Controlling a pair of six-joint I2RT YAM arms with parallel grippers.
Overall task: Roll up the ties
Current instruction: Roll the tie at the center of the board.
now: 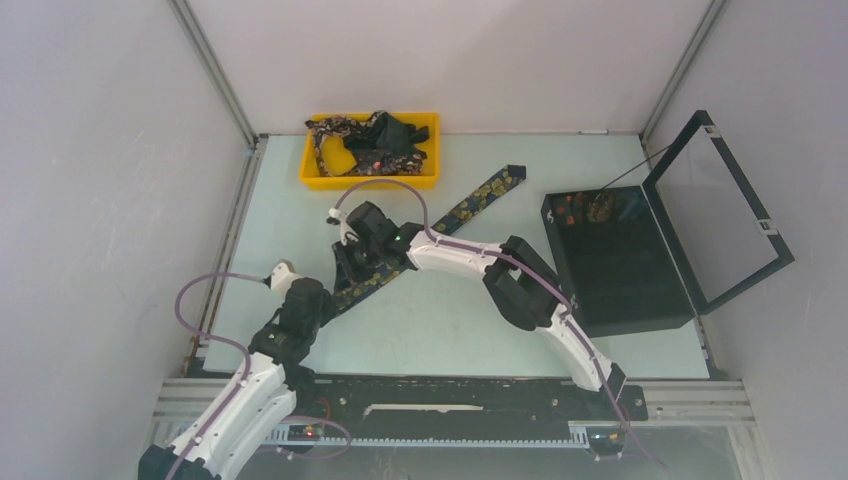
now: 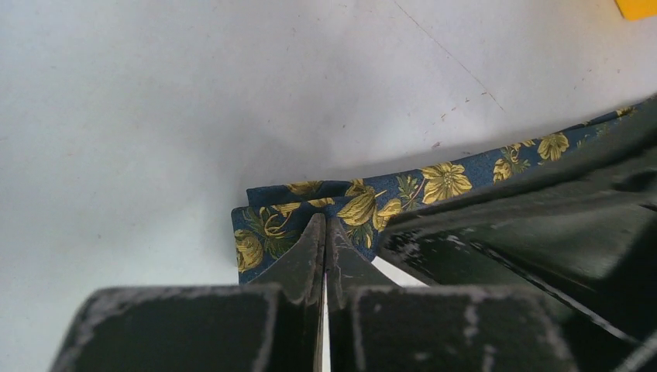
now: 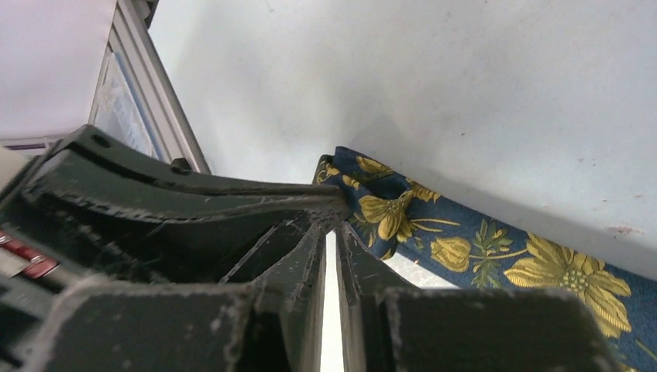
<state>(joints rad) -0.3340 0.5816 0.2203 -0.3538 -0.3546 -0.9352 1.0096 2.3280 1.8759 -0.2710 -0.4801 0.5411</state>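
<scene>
the tie [image 1: 478, 199] lies as a slanted band on the table [image 1: 450, 320], running from left of centre in the top view toward the upper middle. its folded lower-left end sits right at both claws. the left gripper [image 2: 325, 226] has its fingers pressed together, tips on the fold. the right gripper [image 3: 334, 225] shows only a thin slit, tips at the fold's edge. whether either pinches cloth cannot be told. other ties [image 1: 350, 135] lie in the yellow tray [image 1: 318, 178].
</scene>
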